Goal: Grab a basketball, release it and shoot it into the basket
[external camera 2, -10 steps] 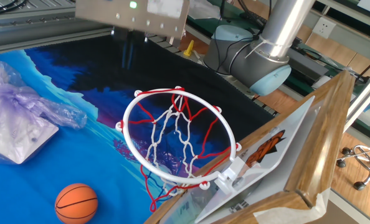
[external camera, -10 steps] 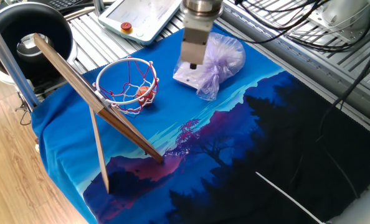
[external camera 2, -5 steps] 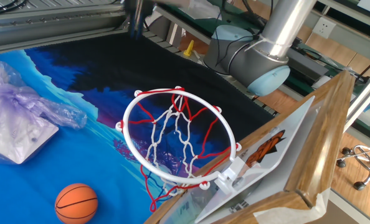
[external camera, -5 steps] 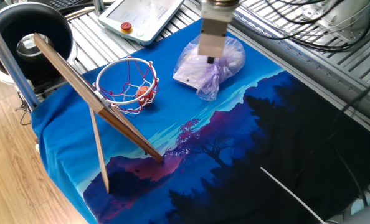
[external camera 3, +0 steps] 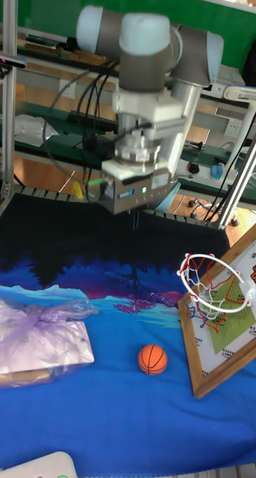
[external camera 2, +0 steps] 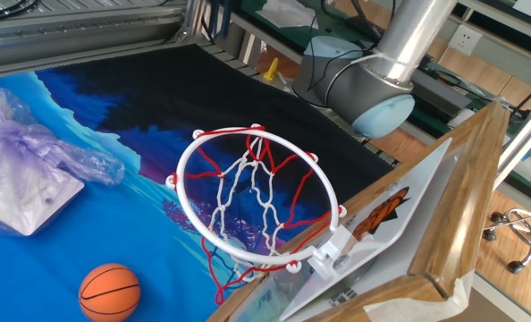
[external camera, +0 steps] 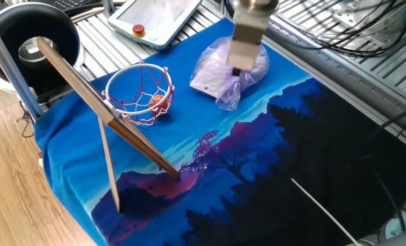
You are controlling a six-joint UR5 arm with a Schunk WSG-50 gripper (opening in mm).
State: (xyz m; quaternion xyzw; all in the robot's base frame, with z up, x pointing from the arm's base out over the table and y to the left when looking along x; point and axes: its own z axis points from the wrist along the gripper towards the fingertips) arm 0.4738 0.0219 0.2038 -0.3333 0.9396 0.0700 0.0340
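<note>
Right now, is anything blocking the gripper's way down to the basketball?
Nothing visible does. The basketball lies alone on the blue cloth, between the purple bag and the basket. The gripper hangs above, off to the side.

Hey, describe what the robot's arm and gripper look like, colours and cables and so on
The arm is silver-grey metal tubing with pale blue-grey rounded joint caps. Black cables loop beside its wrist. The gripper hangs from a boxy silver-grey block with a small green light, ending in thin dark fingers.

No legible text or labels.
</note>
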